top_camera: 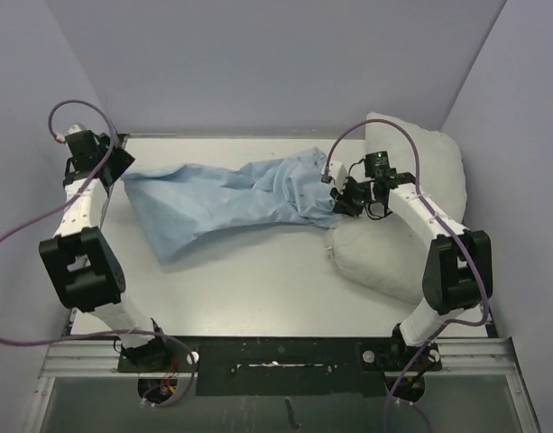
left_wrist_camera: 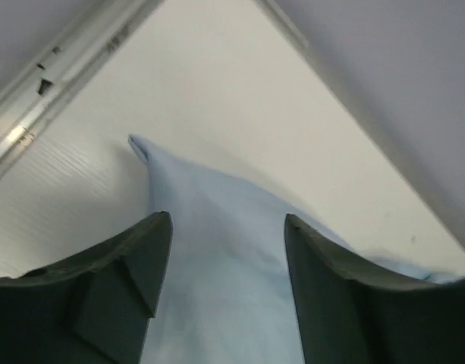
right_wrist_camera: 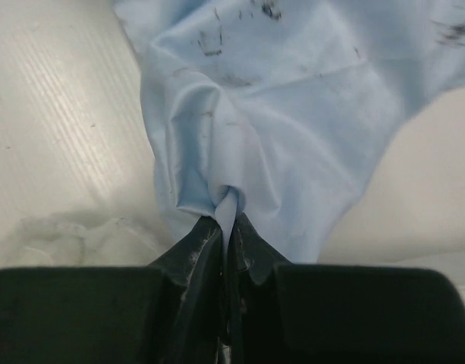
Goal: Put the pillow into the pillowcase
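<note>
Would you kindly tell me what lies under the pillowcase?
Mostly the table shows around the pillowcase; its right end, pinched in the right pincer, lies at the edge of the pillow. Whether a pillow corner sits beneath or inside that bunched end is covered by cloth.

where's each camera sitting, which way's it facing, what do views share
Top external: above and behind the bases, looking down at the table; both arms show, pillowcase mid-table, pillow at right.
Left wrist: on the left arm, looking past the open left gripper at a pillowcase corner.
Right wrist: on the right arm, looking along the right gripper, shut on a pillowcase fold.
Shared: all three show the pillowcase.
</note>
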